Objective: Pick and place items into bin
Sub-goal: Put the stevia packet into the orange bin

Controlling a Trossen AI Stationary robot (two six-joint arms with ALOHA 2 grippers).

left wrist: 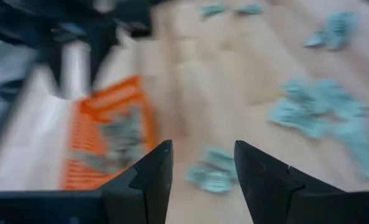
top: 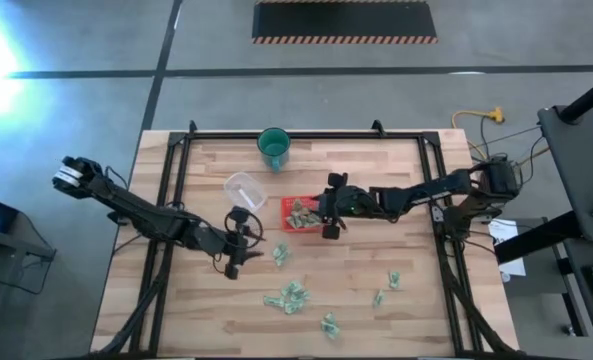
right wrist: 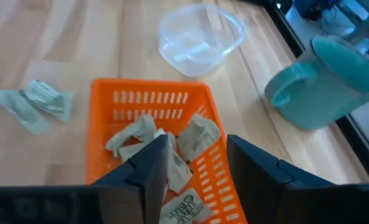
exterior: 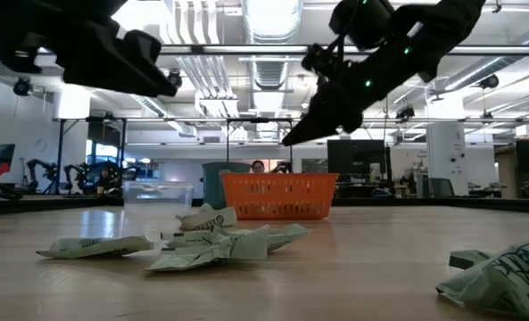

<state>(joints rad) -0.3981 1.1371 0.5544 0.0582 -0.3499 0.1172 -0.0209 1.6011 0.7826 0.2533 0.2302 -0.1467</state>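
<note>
The bin (top: 286,205) is a small red tray near the table's middle, with several pale-green crumpled items (right wrist: 193,134) lying in it. More items lie loose on the wood: one just off the bin's near side (top: 279,256), a cluster (top: 288,297) and others nearer the front (top: 329,323) and right (top: 393,280). My right gripper (right wrist: 196,165) hovers open above the bin's right end with nothing between its fingers. My left gripper (left wrist: 200,180) is open to the bin's left, slanting down toward the nearest loose item (left wrist: 212,173), with its fingers clear of that item.
A clear rectangular container (top: 244,188) stands just left of the bin, on its far side, and a green cup (top: 274,147) stands at the far edge. A black frame (top: 176,180) borders the table. Bare wood lies at the table's near left.
</note>
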